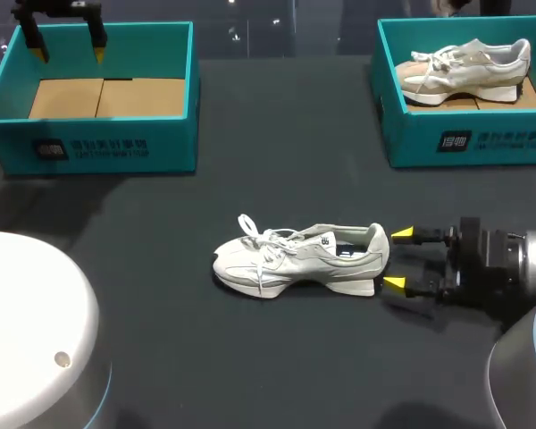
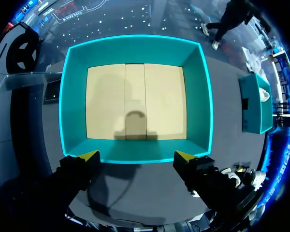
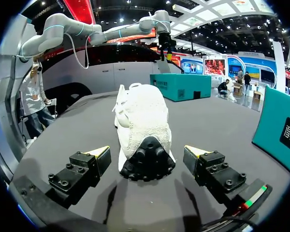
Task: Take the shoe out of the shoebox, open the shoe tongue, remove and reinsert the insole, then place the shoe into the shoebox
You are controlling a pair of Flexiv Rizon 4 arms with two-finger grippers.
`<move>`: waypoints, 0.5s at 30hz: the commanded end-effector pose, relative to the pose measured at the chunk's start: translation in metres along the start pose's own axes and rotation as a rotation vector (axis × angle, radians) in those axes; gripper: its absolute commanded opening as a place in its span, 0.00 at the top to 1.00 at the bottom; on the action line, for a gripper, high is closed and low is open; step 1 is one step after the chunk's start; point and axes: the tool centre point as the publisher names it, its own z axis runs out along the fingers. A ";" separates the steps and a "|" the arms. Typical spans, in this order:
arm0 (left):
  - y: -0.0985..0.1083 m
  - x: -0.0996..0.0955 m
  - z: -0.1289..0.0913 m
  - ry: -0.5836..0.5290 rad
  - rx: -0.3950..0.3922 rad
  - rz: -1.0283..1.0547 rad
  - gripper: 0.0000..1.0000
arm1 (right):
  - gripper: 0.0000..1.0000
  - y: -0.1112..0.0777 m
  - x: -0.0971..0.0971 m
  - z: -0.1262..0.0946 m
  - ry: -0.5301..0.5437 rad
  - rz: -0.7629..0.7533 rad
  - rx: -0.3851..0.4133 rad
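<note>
A white shoe [image 1: 299, 259] lies on its sole in the middle of the dark table, toe to the left and heel to the right. My right gripper [image 1: 398, 260] is open just behind the heel, one yellow tip on each side of it, not touching. From the right wrist, the shoe's heel [image 3: 146, 145] stands just ahead of the right gripper [image 3: 148, 152], level with the gap between its fingers. My left gripper [image 1: 67, 47] hangs open above the empty teal shoebox [image 1: 107, 143] at the back left. Seen from the left wrist, that shoebox [image 2: 135, 48] lies straight below the left gripper [image 2: 137, 155].
A second teal shoebox [image 1: 402, 125] at the back right holds another white shoe [image 1: 469, 67]. In the right wrist view the left box [image 3: 180, 86] is far ahead of the fingers and the right box [image 3: 280, 128] stands close beside them.
</note>
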 end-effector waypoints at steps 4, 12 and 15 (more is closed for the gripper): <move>0.000 0.000 0.000 -0.001 0.000 0.000 0.00 | 0.00 -0.004 -0.003 0.014 0.028 -0.015 -0.001; 0.000 0.000 0.000 -0.001 0.000 0.000 0.00 | 0.00 -0.005 -0.005 0.025 0.049 -0.018 -0.006; 0.000 0.000 0.000 -0.001 0.000 0.000 0.00 | 0.00 -0.003 -0.004 0.028 0.056 -0.023 -0.006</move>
